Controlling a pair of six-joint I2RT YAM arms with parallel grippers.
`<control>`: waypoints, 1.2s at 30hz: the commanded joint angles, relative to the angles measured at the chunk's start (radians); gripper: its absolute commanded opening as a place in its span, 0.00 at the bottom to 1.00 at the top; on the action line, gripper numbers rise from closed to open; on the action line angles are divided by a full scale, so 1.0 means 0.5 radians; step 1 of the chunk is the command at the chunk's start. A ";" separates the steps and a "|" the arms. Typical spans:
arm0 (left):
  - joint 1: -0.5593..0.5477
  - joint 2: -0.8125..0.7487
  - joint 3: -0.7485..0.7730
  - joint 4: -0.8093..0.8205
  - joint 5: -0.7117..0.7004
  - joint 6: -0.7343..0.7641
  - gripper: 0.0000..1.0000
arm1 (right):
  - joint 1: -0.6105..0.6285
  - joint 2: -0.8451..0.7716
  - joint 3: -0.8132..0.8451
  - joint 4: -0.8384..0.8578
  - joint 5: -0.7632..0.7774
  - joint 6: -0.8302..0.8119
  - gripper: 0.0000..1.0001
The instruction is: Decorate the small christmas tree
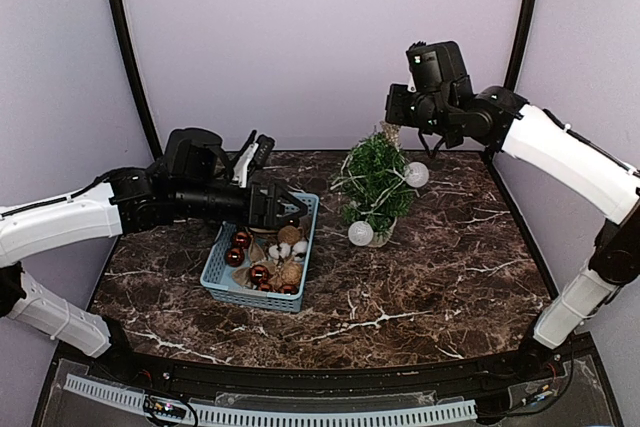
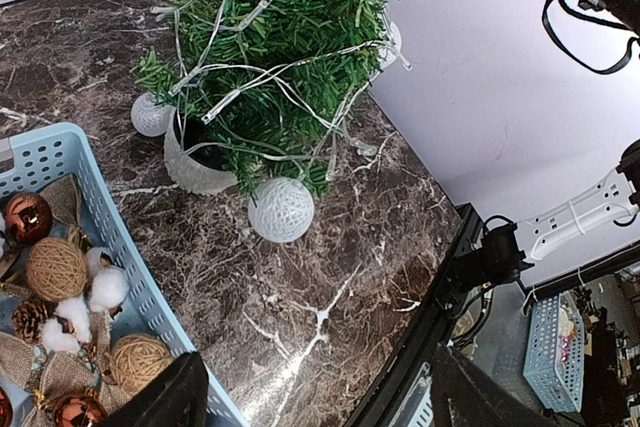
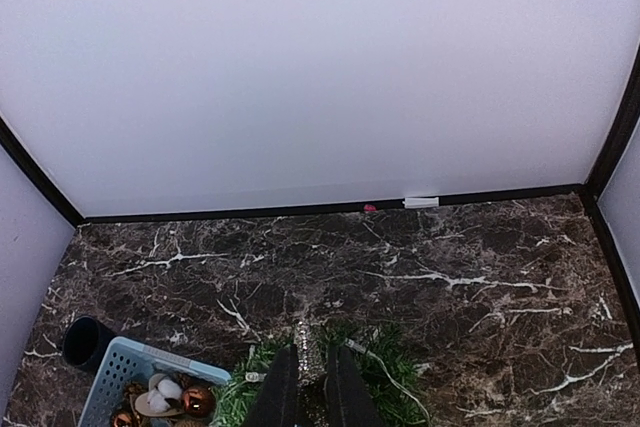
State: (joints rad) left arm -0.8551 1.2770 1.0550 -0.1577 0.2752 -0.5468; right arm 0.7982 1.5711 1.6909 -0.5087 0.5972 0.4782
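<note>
The small christmas tree (image 1: 374, 179) stands in a white pot at the back middle of the marble table, wrapped in a light string, with white balls (image 1: 417, 174) hanging on it. It also shows in the left wrist view (image 2: 270, 47) and the right wrist view (image 3: 395, 382). My right gripper (image 3: 314, 392) is shut on a glittery star (image 3: 318, 347) right over the treetop; in the top view this gripper (image 1: 397, 128) is at the tree's tip. My left gripper (image 1: 290, 209) is open and empty above the tree-side end of the blue basket (image 1: 215, 269); its fingertips (image 2: 165, 397) frame bare table.
The basket (image 2: 115, 237) holds copper baubles, twine balls, pinecones and cotton tufts. A white ball (image 2: 281, 209) hangs low beside the pot (image 2: 192, 169). A dark round object (image 3: 88, 341) sits at the basket's far corner. Walls enclose the table's back and sides.
</note>
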 commanded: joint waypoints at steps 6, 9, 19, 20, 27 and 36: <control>0.022 -0.102 -0.051 0.021 -0.023 -0.017 0.79 | -0.006 0.043 -0.171 0.145 -0.058 -0.009 0.00; 0.022 -0.111 -0.058 0.020 -0.031 -0.017 0.79 | -0.006 0.039 -0.211 0.163 -0.068 -0.007 0.00; 0.026 -0.125 -0.070 0.015 -0.031 -0.020 0.79 | -0.005 0.021 -0.237 0.169 -0.102 0.016 0.00; 0.026 -0.127 -0.070 0.013 -0.033 -0.020 0.79 | -0.005 0.010 -0.232 0.166 -0.104 0.016 0.02; 0.032 -0.145 -0.073 0.013 -0.046 -0.014 0.79 | -0.006 -0.087 -0.188 0.116 -0.110 0.014 0.26; 0.036 -0.144 -0.067 0.019 -0.046 -0.017 0.79 | -0.006 -0.177 -0.109 0.065 -0.103 -0.020 0.57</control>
State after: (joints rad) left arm -0.8440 1.2358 1.0313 -0.1581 0.2607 -0.5545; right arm 0.7982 1.5257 1.5959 -0.4770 0.5430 0.4744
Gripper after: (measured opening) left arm 0.791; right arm 0.529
